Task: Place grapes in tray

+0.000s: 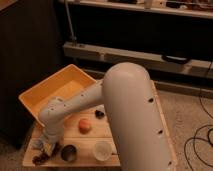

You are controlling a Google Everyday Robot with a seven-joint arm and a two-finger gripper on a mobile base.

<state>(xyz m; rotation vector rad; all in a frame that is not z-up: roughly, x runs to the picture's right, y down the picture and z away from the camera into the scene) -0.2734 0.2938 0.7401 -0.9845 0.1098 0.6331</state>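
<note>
A dark bunch of grapes (pixel 40 158) lies at the front left corner of the wooden table (pixel 127 132). The yellow tray (pixel 55 90) stands at the back left of the table, its inside bare. My gripper (pixel 46 148) hangs from the white arm (pixel 75 107) and sits low over the front left corner, right above and touching the area of the grapes. The arm's wrist hides most of the gripper.
An orange-red round fruit (pixel 85 125) lies mid-table. A dark small object (pixel 100 114) sits behind it. A dark cup (pixel 68 153) and a white cup (pixel 102 149) stand at the front edge. A dark shelf unit (pixel 150 30) fills the background.
</note>
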